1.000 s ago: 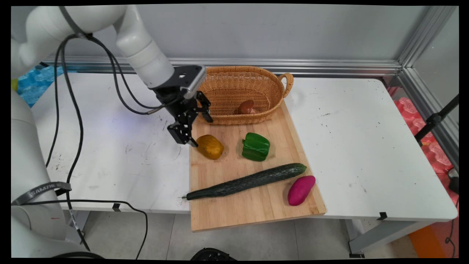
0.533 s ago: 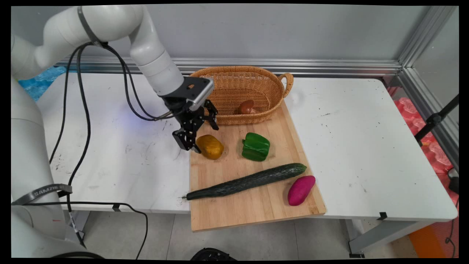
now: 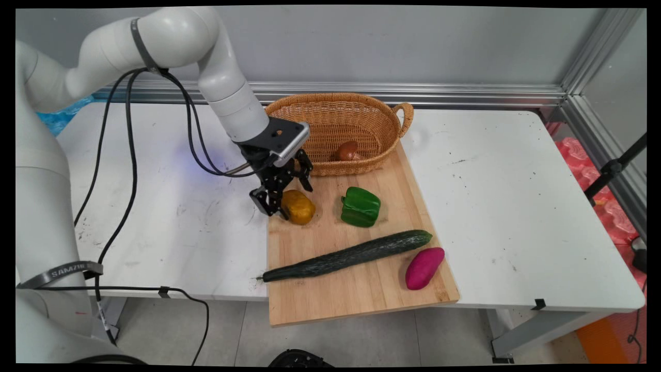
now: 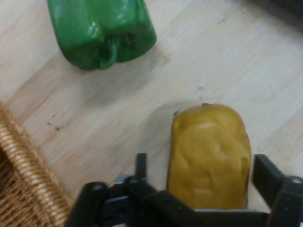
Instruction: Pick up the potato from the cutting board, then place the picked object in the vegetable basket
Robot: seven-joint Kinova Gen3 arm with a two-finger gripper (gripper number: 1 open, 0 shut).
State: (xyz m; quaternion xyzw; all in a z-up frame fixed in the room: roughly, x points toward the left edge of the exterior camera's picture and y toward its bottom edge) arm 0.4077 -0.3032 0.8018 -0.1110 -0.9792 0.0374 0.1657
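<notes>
Vegetables on the wooden board point(image 3: 361, 292) before me, wicker basket point(image 3: 335, 96) at its far end.

On my white table point(image 3: 516, 206) the board overhangs the near edge. A yellow potato-like piece point(image 3: 299, 207) lies by the board's left edge, a green pepper point(image 3: 360, 206) a little to its right, apart from it. Nearer me a long cucumber point(image 3: 351, 256) lies slantwise, a purple sweet potato point(image 3: 423, 267) just beside its right end. A brown mushroom-like thing point(image 3: 347, 151) sits inside the basket.
</notes>
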